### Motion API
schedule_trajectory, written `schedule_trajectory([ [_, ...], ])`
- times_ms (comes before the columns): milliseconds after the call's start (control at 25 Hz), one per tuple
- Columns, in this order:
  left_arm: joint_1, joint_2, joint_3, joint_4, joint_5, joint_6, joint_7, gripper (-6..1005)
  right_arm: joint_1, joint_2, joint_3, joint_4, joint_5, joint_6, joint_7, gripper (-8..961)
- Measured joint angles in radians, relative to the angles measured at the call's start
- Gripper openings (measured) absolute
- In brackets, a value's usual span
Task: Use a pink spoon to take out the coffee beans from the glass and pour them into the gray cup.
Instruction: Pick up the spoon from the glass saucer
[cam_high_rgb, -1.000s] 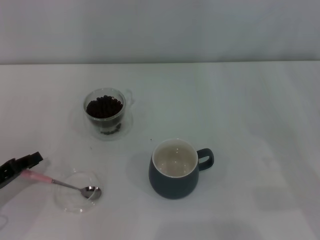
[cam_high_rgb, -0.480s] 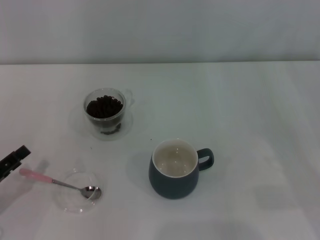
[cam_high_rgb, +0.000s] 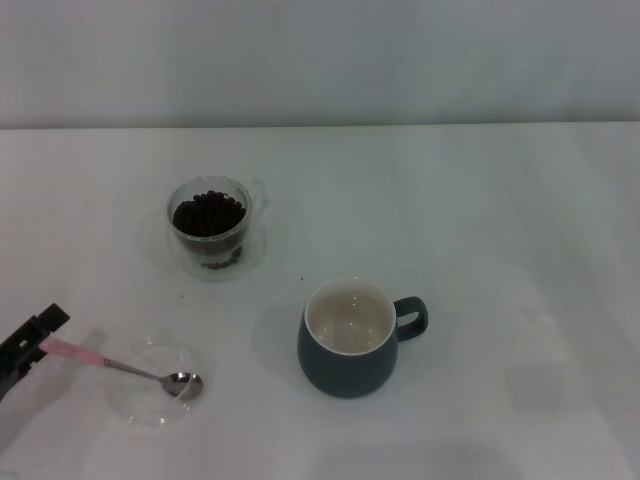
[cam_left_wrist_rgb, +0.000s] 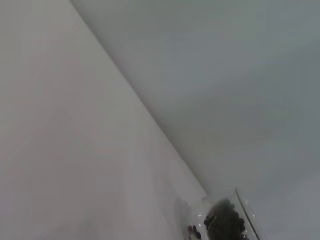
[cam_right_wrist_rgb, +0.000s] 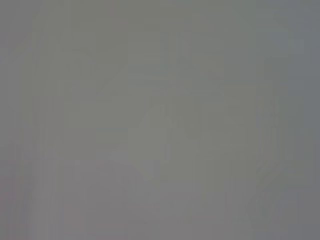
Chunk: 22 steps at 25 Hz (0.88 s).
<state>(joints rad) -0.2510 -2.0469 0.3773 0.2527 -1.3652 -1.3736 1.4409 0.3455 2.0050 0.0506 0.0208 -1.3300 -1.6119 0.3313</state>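
Since half a second ago the left tool (cam_high_rgb: 42, 332) has risen a little from the pink spoon (cam_high_rgb: 120, 366), its tip at the handle end; whether it grips cannot be told. The spoon's bowl rests in a clear dish (cam_high_rgb: 155, 395) on the table (cam_high_rgb: 500, 250).

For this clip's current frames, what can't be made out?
- Left gripper, head view: cut off by the picture's edge at the pink-handled metal spoon.
- Right gripper: in no view; the right wrist view shows only blank gray.
- Small clear glass of dark coffee beans, left wrist view: cut off by the picture's edge.
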Motion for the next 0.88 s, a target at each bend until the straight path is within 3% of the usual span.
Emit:
schedule_trajectory([
  [240,0.003,-0.022,-0.002,-0.014,-0.016,0.008,-0.002,900,0.005,0.0,0.001,-0.009,0.008,0.007,0.02,741],
  [880,-0.013,-0.023,-0.002,-0.061,-0.056,0.086,-0.014,884,0.05,0.002,0.002,-0.023,0.024,0.046,0.025,741],
])
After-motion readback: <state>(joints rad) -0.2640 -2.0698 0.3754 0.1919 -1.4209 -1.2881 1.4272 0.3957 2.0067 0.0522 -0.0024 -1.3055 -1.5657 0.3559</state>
